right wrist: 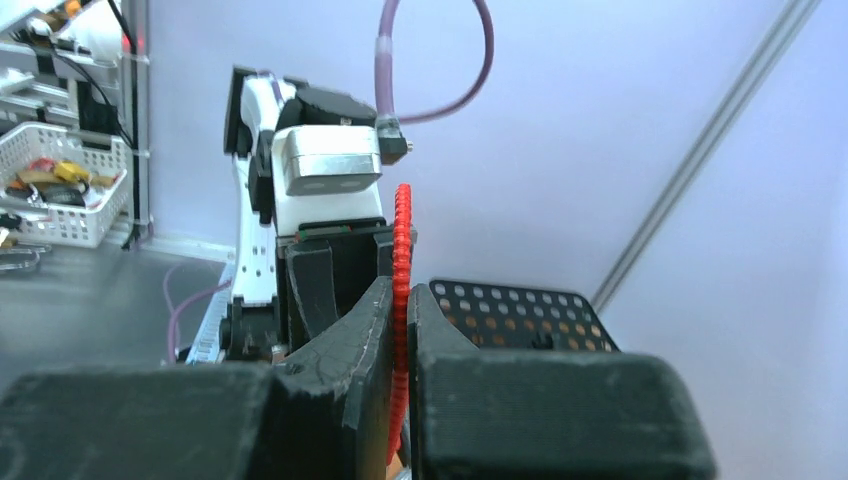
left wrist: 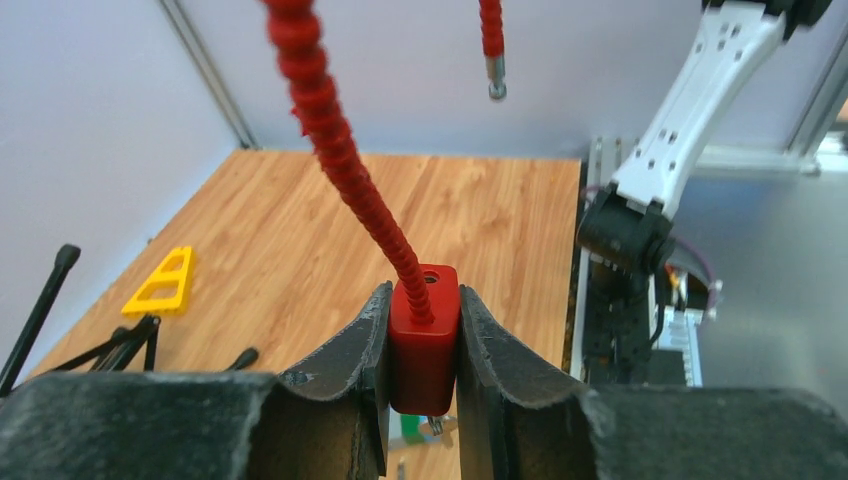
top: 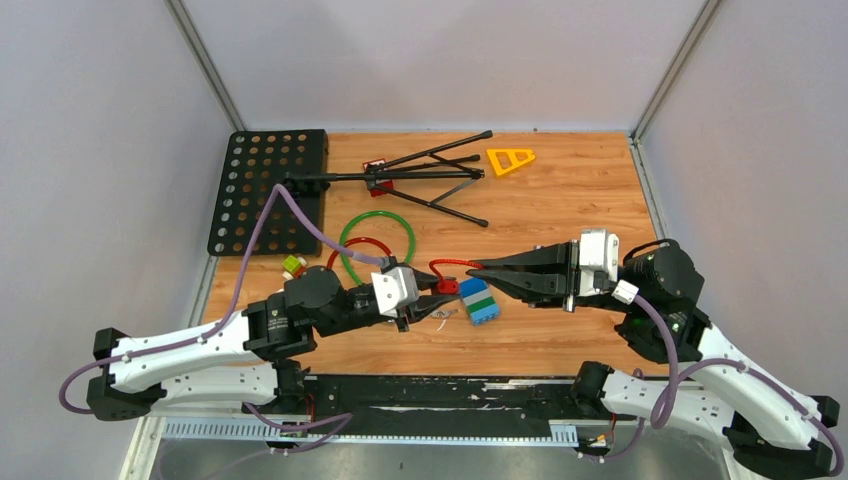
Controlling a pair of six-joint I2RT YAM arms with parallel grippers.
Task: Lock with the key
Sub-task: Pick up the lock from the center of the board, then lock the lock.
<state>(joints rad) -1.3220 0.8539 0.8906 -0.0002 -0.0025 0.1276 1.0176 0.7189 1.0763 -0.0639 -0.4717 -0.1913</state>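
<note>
My left gripper (left wrist: 423,300) is shut on the red lock body (left wrist: 425,345), which stands upright between the fingers. The lock's red ribbed cable (left wrist: 340,150) rises from its top, and the cable's metal-tipped free end (left wrist: 497,90) hangs in the air above. A second hole in the top of the body is empty. A small metal piece, probably the key (left wrist: 437,424), pokes out below the body. My right gripper (right wrist: 401,295) is shut on the cable (right wrist: 401,250). In the top view both grippers meet mid-table, right gripper (top: 478,270) facing the lock (top: 449,286).
A stack of blue, green and white blocks (top: 480,300) lies just below the grippers. A green ring (top: 376,213) and a red ring (top: 352,243) lie behind the left wrist. A black perforated plate (top: 265,190), a folded black stand (top: 420,175) and a yellow triangle (top: 510,160) sit at the back.
</note>
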